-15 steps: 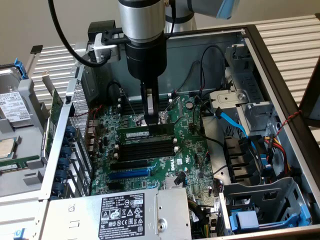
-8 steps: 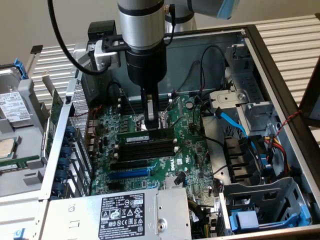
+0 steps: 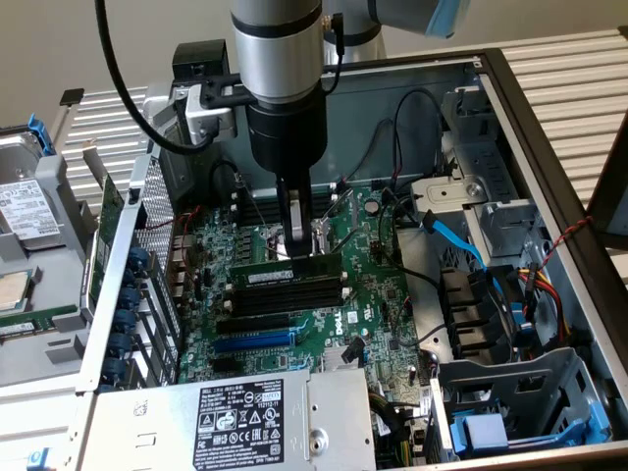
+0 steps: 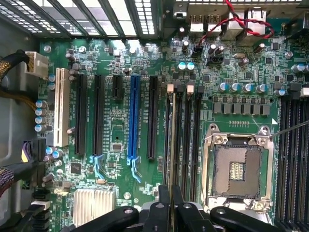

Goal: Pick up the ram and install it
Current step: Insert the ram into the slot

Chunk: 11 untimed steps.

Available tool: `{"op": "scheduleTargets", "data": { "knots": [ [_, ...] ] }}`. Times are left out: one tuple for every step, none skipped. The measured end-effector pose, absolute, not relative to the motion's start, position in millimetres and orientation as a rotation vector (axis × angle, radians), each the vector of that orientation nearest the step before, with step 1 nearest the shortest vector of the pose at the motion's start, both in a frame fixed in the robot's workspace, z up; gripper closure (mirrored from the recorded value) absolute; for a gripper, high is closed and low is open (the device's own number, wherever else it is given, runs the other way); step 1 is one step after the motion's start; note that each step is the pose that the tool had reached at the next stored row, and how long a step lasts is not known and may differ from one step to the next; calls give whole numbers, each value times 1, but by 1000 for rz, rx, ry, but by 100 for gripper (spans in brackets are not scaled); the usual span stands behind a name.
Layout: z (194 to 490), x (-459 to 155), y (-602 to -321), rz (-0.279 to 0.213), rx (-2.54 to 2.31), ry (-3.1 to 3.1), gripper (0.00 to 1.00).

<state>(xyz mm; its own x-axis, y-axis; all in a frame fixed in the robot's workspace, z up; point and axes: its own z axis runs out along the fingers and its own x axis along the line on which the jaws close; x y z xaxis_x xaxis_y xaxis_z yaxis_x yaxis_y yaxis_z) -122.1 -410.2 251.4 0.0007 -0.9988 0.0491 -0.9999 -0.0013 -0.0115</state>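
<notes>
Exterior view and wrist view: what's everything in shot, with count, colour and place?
ram: one, dark green, gripped on edge at the memory slots.
memory slots: several, black, beside the CPU socket.
CPU socket: one, silver-framed, mid-board.
expansion slot: one, blue, among black slots.
motherboard: one, green, inside the case.
power supply: one, grey, labelled, low in the exterior view.
cable: one, blue, exterior view's right.
arm: one, silver and black, above the board.
end effector: one, black, shut on the ram.

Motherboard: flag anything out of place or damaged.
Nothing looks damaged. The ram, pinched in the gripper, stands straight along the memory slots. The processor socket sits bare, with no cooler.
</notes>
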Motion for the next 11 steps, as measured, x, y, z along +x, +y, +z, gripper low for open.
{"op": "scheduleTargets", "data": {
  "knots": [
    [250, -122, -410, 67, 2203, -2201, 87],
    [249, -122, -410, 67, 2203, -2201, 87],
    [248, -122, -410, 67, 2203, -2201, 87],
    [247, -122, -410, 67, 2203, -2201, 87],
    [246, -122, -410, 67, 2203, -2201, 87],
    [245, -122, -410, 67, 2203, -2201, 87],
    [245, -122, -410, 67, 2203, -2202, 87],
    [244, -122, -410, 67, 2203, -2202, 87],
    [244, -122, -410, 67, 2203, -2201, 87],
    [244, -122, -410, 67, 2203, -2201, 87],
    [244, -122, -410, 67, 2203, -2202, 87]
  ]
}}
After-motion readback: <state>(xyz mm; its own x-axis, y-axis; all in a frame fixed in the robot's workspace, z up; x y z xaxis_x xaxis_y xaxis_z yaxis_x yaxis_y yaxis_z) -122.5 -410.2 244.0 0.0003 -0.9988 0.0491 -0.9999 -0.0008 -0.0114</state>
